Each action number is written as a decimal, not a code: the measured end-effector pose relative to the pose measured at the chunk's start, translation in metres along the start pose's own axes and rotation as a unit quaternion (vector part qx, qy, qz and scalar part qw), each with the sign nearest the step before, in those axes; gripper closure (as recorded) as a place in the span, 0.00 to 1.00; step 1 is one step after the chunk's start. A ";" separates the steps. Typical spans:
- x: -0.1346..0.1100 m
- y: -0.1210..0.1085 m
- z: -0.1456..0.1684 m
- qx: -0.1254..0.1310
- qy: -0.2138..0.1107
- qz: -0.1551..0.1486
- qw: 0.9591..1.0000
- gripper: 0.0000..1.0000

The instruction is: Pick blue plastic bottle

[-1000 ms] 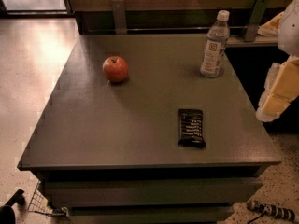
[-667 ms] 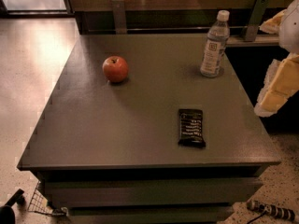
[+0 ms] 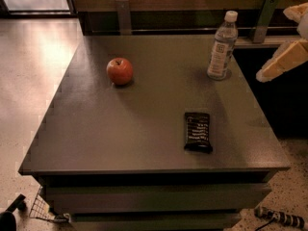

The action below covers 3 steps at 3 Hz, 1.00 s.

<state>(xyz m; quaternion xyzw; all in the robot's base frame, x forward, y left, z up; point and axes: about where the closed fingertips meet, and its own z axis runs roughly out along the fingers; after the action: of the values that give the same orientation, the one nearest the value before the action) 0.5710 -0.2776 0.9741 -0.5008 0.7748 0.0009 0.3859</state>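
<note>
One gripper at the right edge, bottle standing apart from it

I see the gripper (image 3: 283,60) at the right edge of the view, just beyond the table (image 3: 120,129); it stands wide open. The blue plastic bottle (image 3: 221,49) stands upright near the table's far right corner, white cap on, near the gripper but not touching it. A dark wrapped bar (image 3: 198,131) lies nearer me, and a red apple (image 3: 120,70) sits well to the left.

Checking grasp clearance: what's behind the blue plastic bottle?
Behind the blue plastic bottle: the table far edge, then a dark panel with a metal bracket. The bottle hides the strip directly behind it. Gripper hovers to its right.
</note>
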 end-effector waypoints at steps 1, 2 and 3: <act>0.005 -0.038 0.025 0.016 -0.079 0.036 0.996 0.00; 0.001 -0.061 0.066 -0.003 -0.176 0.077 0.981 0.00; -0.005 -0.062 0.094 -0.033 -0.230 0.108 0.966 0.00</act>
<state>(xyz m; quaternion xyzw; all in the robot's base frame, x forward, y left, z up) 0.6763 -0.2688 0.9353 -0.4128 0.7140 0.1838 0.5348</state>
